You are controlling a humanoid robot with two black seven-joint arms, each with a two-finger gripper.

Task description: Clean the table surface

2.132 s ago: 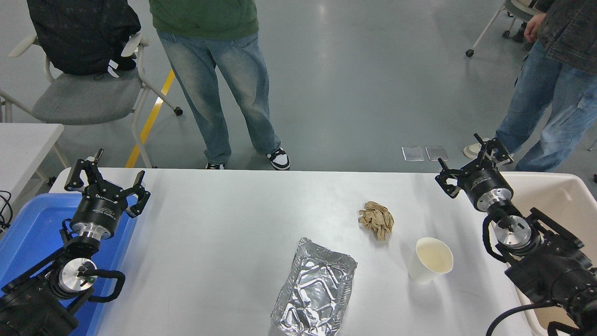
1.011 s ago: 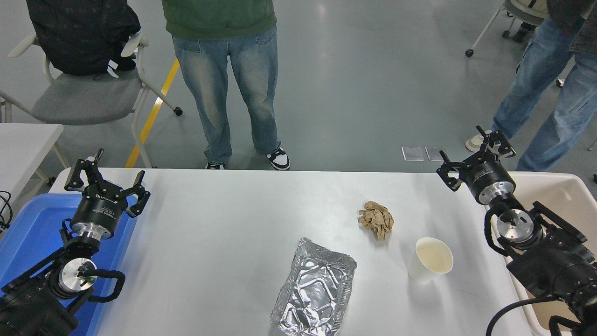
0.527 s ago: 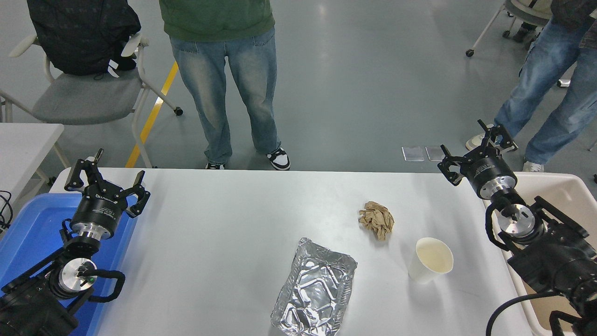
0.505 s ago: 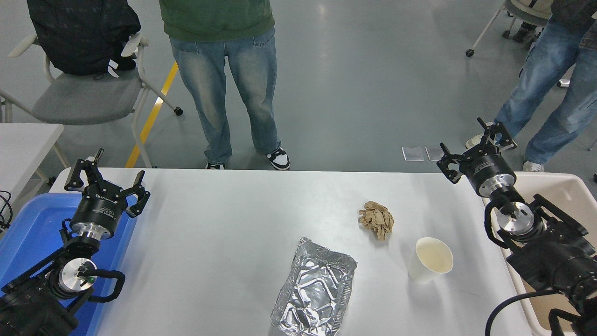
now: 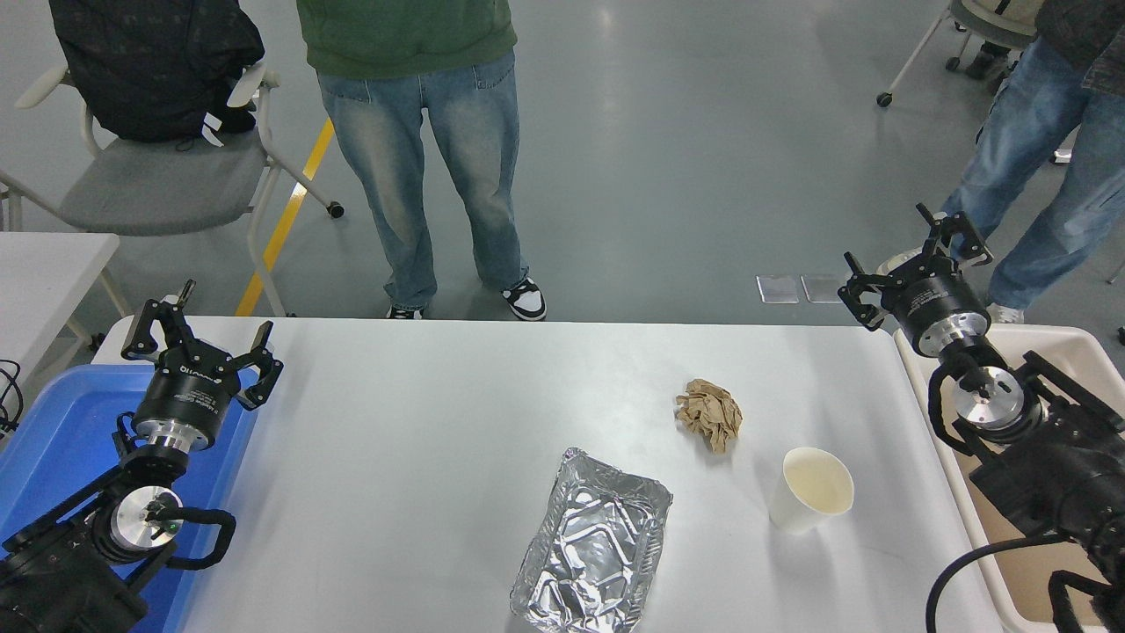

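Worktop (image 5: 422, 440) long axis runs left-right, carrying one foil tray (image 5: 591, 556), one paper cup (image 5: 810, 490), one crumpled wad (image 5: 710, 413); both arms' fingers (image 5: 264, 338) spread, empty.

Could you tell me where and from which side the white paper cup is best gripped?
The paper cup stands upright, mouth open. I would probably pinch its side wall just under the rim from the right, where the open right gripper is nearest; the crumpled brown paper sits apart, out of the way.
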